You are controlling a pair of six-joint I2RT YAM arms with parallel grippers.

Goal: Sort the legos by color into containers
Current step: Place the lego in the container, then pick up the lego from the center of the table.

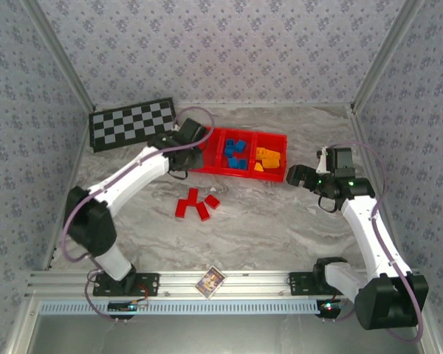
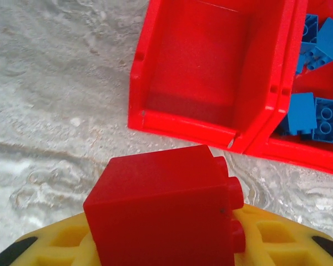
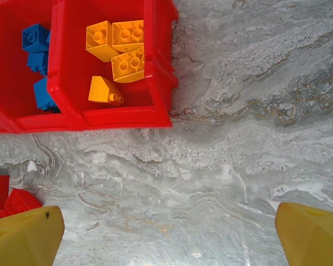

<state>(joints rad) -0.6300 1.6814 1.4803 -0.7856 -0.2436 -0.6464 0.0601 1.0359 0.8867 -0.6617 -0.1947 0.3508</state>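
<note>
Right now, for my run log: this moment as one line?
left gripper: shut on red lego | right gripper: open | left tray compartment: empty

The left compartment of the tray (image 1: 229,173) is largely covered from above by the left end effector (image 1: 186,140). The gripped red brick (image 2: 161,213) is cut off by the left wrist view's lower edge, and only the tips of the yellow fingers (image 2: 61,244) are hidden behind it. The print on the card (image 1: 211,282) is too small to be read.
</note>
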